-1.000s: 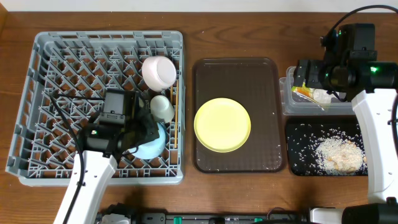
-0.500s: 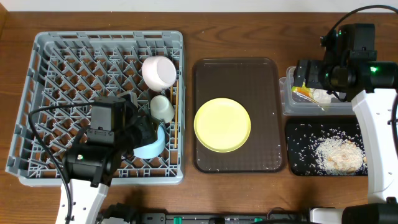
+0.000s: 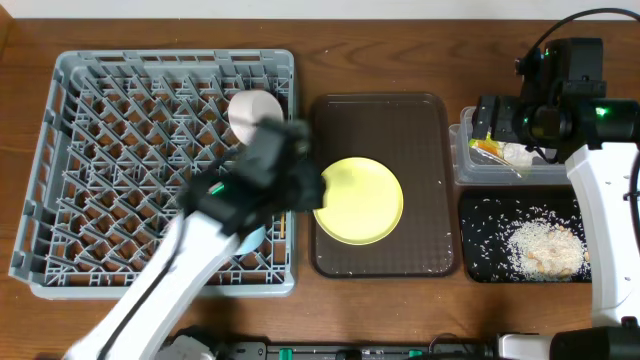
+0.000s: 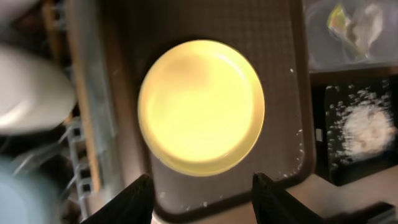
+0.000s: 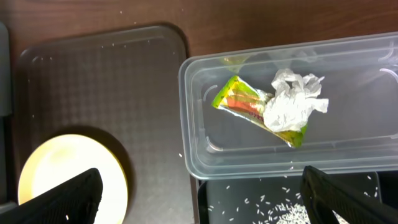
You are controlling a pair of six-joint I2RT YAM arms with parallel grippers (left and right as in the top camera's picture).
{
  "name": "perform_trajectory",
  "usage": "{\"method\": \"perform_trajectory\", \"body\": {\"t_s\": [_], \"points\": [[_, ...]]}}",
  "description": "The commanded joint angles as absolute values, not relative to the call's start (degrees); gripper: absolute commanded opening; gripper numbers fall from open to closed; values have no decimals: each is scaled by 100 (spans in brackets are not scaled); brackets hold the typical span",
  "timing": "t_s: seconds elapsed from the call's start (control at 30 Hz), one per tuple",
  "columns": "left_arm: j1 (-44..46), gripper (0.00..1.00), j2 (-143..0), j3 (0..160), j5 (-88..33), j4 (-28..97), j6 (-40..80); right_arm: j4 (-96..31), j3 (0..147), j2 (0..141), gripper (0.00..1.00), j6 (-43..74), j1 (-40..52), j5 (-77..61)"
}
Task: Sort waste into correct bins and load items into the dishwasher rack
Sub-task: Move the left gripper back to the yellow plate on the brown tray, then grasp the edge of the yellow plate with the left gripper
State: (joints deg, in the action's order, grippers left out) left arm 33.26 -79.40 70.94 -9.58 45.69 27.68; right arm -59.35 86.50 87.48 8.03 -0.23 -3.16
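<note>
The yellow plate (image 3: pixel 360 202) lies on the brown tray and sits near the middle of the left wrist view (image 4: pixel 201 106). My left gripper (image 3: pixel 312 188) is open and empty above the plate's left edge, its fingers wide apart (image 4: pixel 202 202). The grey rack (image 3: pixel 100 80) holds the white bowl (image 3: pixel 255 110) and the light blue bowl (image 3: pixel 247 239), both partly under my arm. The cup is hidden. My right gripper (image 3: pixel 490 122) is open and empty (image 5: pixel 202 199) above the clear tub (image 5: pixel 193 149), which holds the wrapper (image 5: pixel 239 102) and the tissue (image 5: pixel 289 106). Rice (image 3: pixel 545 248) lies in the black tray (image 3: pixel 480 215).
The brown serving tray (image 3: pixel 380 120) sits between the rack and the two bins, with a few rice grains on it. A chopstick (image 3: pixel 281 226) shows at the rack's right side. The clear tub (image 3: pixel 465 165) stands behind the black tray at the right.
My left arm has swung from over the light blue bowl in the rack up and to the right, to the plate's left edge. The right arm has not moved.
</note>
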Motion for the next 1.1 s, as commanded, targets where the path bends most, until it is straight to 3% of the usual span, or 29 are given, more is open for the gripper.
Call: {"method": "perform_trajectory", "body": {"t_s": [0.0, 0.2, 0.37, 0.53, 1.07], "points": [[3717, 55, -8777, 7524, 119, 4565, 2797, -5942, 8676, 8761, 99, 742, 19, -305], [3948, 57, -9955, 7588, 340, 4327, 2799, -5942, 8676, 8761, 99, 742, 19, -305], [4178, 40, -10735, 7588, -495, 4309, 2797, -5942, 8676, 8761, 99, 742, 19, -305], [4571, 22, -11308, 7588, -565, 4248, 2801, -5942, 8676, 8761, 99, 742, 19, -305], [5769, 24, -11625, 7609, -1199, 3048, 2794, -5944, 8676, 8761, 99, 742, 19, -305]]}}
